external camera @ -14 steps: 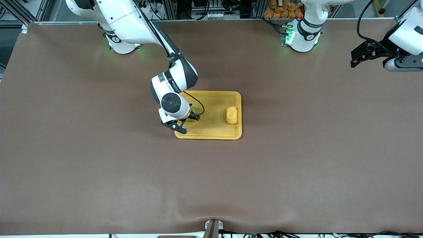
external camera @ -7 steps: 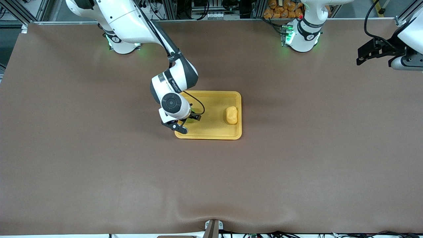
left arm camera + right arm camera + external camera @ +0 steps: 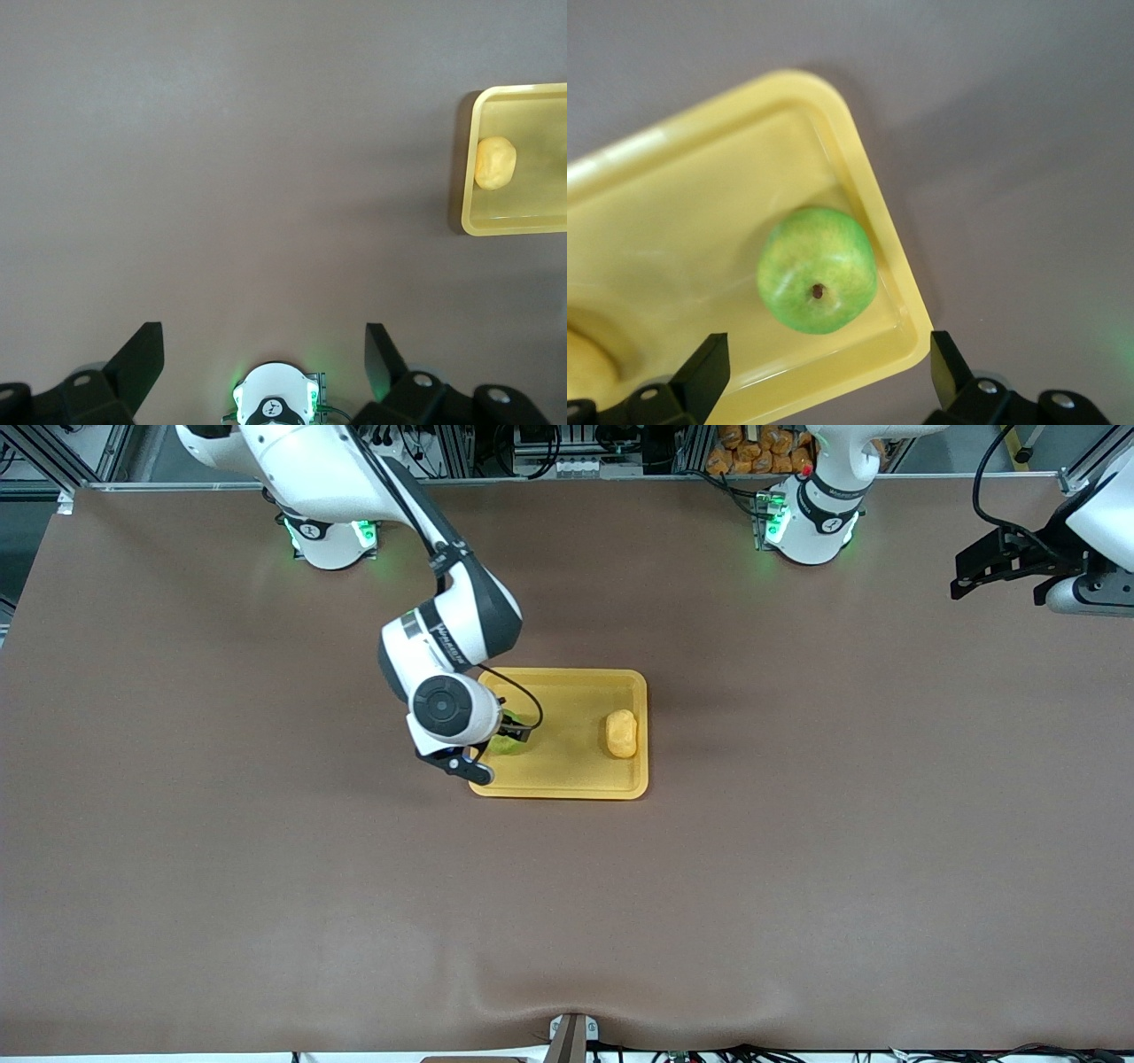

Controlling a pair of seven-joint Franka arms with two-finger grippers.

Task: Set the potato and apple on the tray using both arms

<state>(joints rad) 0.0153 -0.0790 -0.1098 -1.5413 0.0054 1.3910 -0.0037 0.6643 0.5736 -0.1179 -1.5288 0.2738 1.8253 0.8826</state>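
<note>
The yellow-orange tray point(image 3: 576, 691) lies mid-table. The potato point(image 3: 621, 733) lies in it at the left arm's end. The green apple point(image 3: 506, 746) sits about midway along the tray's edge at the right arm's end, partly hidden by my right gripper point(image 3: 493, 751). That gripper is open and just above the apple. In the right wrist view the apple point(image 3: 818, 270) rests free on the tray point(image 3: 877, 221), between and apart from my open right gripper point(image 3: 824, 372). My left gripper point(image 3: 974, 574) is open and empty, high over the table's left-arm end. The left wrist view shows the open left gripper point(image 3: 261, 350), tray point(image 3: 518, 226) and potato point(image 3: 495, 163).
Brown table cloth all round the tray. The left arm's green-lit base point(image 3: 275, 403) shows under the left gripper. A pile of orange items point(image 3: 762, 452) lies off the table's edge near that base.
My right gripper has lifted and drawn a little toward the right arm's end, leaving the apple on the tray. My left gripper barely moved.
</note>
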